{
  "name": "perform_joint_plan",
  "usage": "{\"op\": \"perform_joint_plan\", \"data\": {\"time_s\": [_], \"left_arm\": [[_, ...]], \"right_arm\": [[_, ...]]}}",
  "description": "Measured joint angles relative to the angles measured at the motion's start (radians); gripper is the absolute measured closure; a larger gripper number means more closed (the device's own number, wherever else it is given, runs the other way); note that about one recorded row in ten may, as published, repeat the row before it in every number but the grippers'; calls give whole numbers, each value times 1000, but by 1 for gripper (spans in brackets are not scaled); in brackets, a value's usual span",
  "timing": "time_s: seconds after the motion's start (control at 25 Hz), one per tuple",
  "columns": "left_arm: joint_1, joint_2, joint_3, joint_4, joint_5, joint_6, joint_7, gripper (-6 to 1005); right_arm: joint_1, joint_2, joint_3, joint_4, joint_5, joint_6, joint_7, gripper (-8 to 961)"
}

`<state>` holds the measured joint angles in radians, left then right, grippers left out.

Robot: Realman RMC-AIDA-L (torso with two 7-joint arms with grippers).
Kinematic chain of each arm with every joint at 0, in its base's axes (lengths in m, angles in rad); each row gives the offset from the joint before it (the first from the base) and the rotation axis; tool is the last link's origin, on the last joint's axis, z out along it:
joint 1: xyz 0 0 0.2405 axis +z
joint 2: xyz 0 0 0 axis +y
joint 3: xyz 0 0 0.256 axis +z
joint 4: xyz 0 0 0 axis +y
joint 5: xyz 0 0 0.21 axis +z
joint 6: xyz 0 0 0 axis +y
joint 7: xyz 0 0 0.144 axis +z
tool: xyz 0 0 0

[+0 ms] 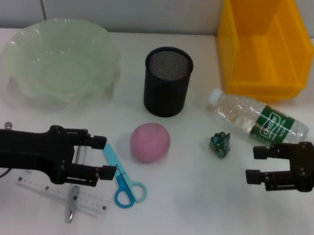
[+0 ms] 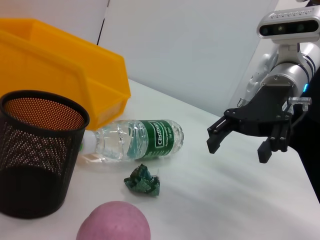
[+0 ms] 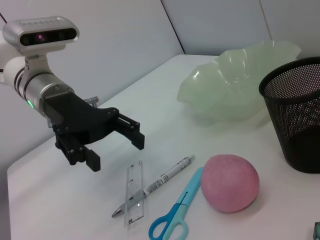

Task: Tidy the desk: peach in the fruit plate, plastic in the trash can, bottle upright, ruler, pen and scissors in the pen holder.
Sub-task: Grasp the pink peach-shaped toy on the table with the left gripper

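Observation:
The pink peach (image 1: 150, 142) lies mid-table, in front of the black mesh pen holder (image 1: 167, 82). The crumpled green plastic (image 1: 220, 144) lies to its right, by the clear bottle (image 1: 257, 119), which lies on its side. Blue scissors (image 1: 123, 179), a clear ruler (image 1: 52, 192) and a pen (image 1: 72, 205) lie at the front left. My left gripper (image 1: 106, 157) is open and empty, over the scissors' blades and the pen's upper end. My right gripper (image 1: 254, 164) is open and empty, in front of the bottle and right of the plastic.
The pale green fruit plate (image 1: 61, 61) stands at the back left. The yellow trash bin (image 1: 264, 44) stands at the back right, behind the bottle. The pen lies across the ruler.

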<state>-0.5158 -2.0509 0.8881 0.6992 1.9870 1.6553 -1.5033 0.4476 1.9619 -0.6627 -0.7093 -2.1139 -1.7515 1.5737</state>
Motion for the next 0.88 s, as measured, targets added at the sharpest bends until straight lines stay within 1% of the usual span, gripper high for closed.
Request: {"op": "perform_joint_plan", "data": {"time_s": [0.68, 0.72, 0.88], "left_arm": [[0, 0, 0, 0, -1, 0, 0, 200], [0, -9, -1, 1, -9, -32, 10, 200], [-8, -18, 2, -15, -50, -95, 40, 201]], "right_arm": [[2, 0, 0, -1, 0, 1, 0, 127], [2, 1, 0, -1, 0, 3, 0, 127], [0, 6, 0, -1, 0, 8, 0, 127]]}}
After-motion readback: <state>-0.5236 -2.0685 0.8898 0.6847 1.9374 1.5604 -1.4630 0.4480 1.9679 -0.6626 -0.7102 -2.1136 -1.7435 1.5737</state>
